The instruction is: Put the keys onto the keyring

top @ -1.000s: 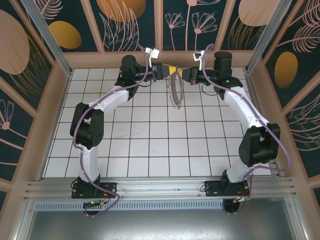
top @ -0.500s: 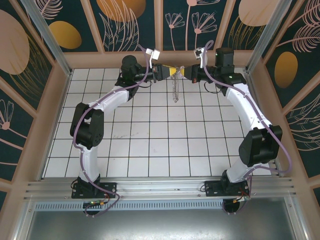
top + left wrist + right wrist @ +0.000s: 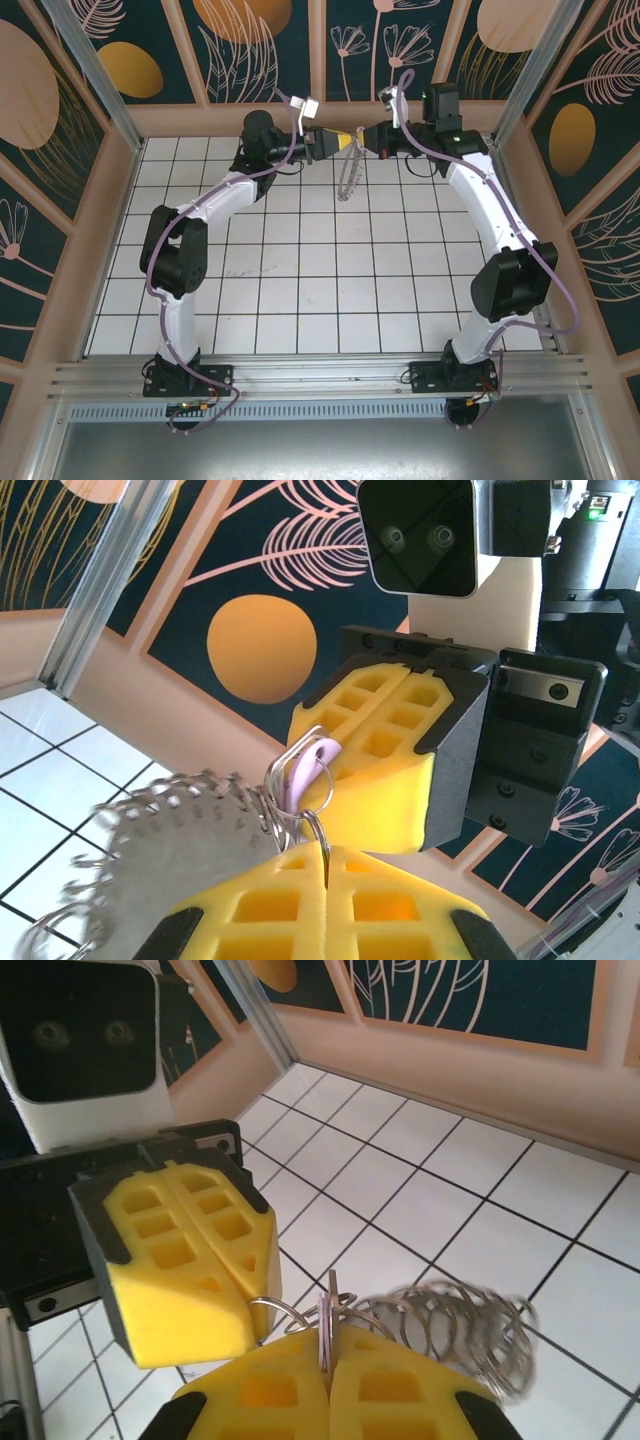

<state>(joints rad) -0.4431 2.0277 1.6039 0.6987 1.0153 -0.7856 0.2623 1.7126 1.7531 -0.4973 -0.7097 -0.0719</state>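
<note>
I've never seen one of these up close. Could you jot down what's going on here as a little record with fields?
Place: above the far middle of the tiled table
Left tool: shut, pinching a small wire ring of the keyring
Right tool: shut on a thin metal piece beside it; ring or key, cannot tell
Keyring: hangs down from the two tools, tip to tip

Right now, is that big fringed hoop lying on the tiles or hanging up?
Hanging. The keyring dangles edge-on in the air, pinched at its top by the left arm's shut jaws.
</note>
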